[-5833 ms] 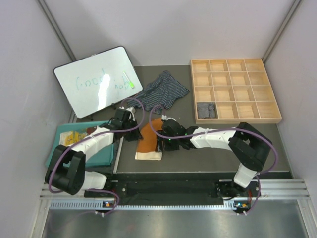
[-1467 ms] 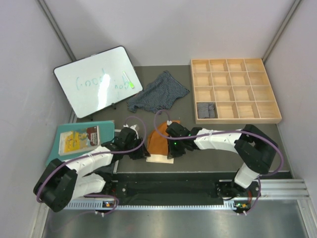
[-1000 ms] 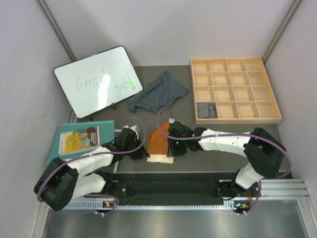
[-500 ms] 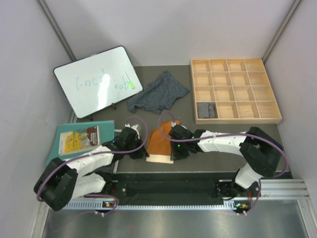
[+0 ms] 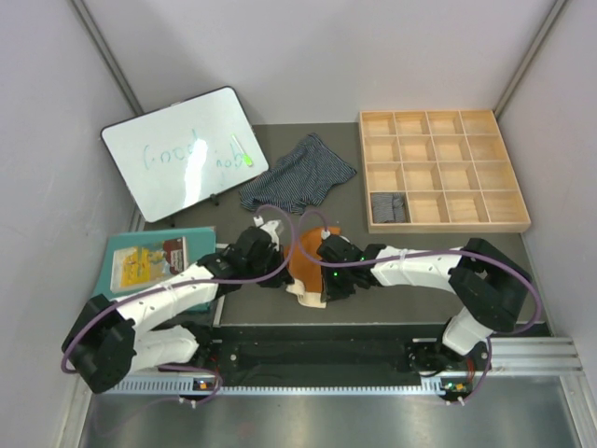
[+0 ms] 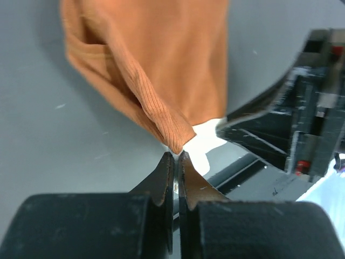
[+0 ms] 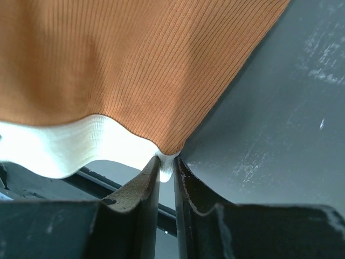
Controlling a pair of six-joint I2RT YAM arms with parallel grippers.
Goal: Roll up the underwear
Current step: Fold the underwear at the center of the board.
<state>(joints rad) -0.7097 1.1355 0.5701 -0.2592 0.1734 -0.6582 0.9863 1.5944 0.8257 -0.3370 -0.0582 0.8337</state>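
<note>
Orange ribbed cloth — a corner of the rust-orange pair — is pinched in the closed left gripper. The right gripper, nearly closed, holds its cream waistband corner. This pair lies left of the wooden tray; the grey pair sits in its near-left compartment.
</note>
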